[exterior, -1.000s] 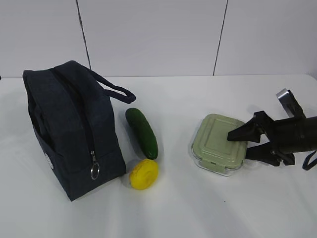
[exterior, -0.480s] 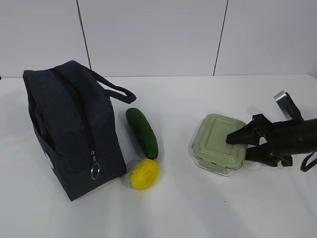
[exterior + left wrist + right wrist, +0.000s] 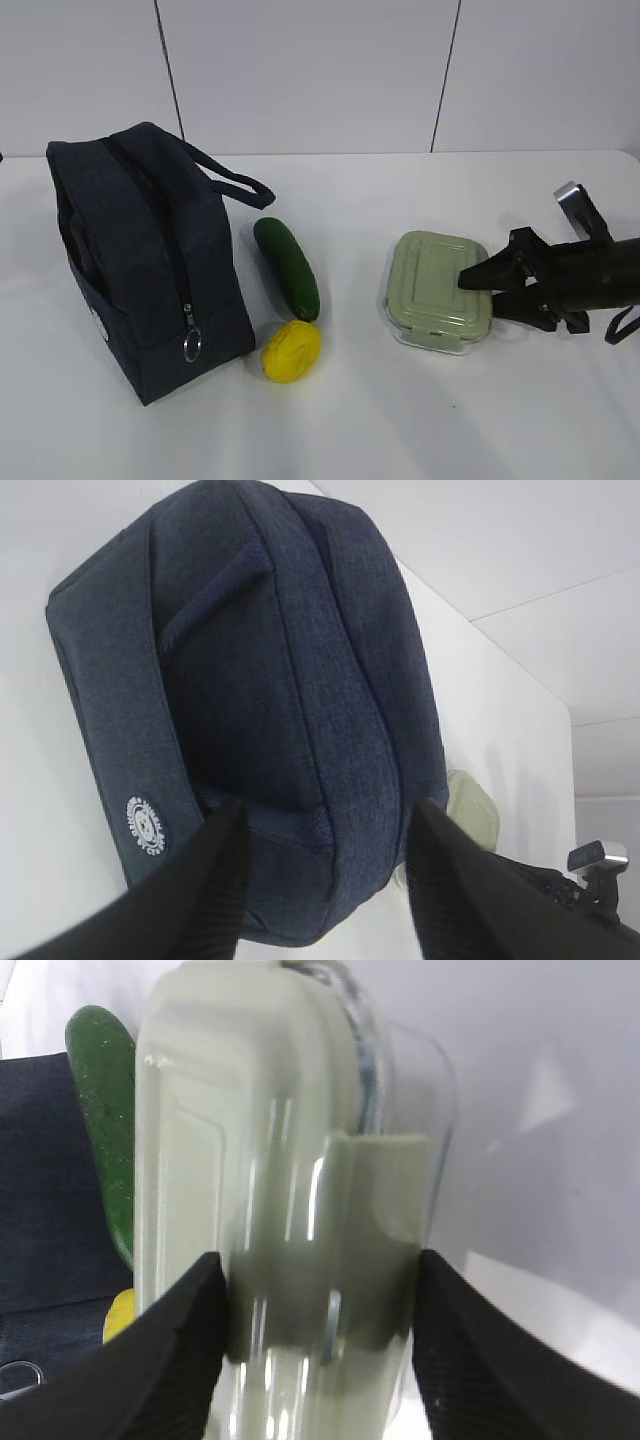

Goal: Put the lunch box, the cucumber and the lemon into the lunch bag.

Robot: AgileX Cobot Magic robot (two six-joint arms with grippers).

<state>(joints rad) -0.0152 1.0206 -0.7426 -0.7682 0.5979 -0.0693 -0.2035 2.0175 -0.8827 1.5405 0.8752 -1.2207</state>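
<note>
Since the earlier frame, the lunch box (image 3: 437, 288) has turned slightly and slid a little leftward, and the right pincer (image 3: 478, 289) has narrowed around its right end.

Seen from the exterior view, the lunch box sits on the white table (image 3: 400, 420), right of centre, with the right pincer's two black fingers straddling its near-right corner, one over the lid and one lower at the side. The cucumber (image 3: 286, 267) lies well to its left, just right of the lunch bag (image 3: 140, 260), with the lemon (image 3: 290, 351) touching or almost touching the cucumber's near tip. The bag stands on the left; whether its zipper is open cannot be told from here.

From the left wrist view, the left pincer (image 3: 325, 880) hangs with fingers apart above the bag, holding nothing; only the bag's fabric lies between the fingertips.

From the right wrist view, the lunch box fills the gap between the right pincer's fingers (image 3: 170, 1360), which sit against or just short of the lid and the glass side; firm contact cannot be confirmed.

The step in hand appears to be securing the box. It would go best if the fingers finish closing squarely before any lift, since glass is slippery and the box may swivel. Keeping it level should help the carry.
</note>
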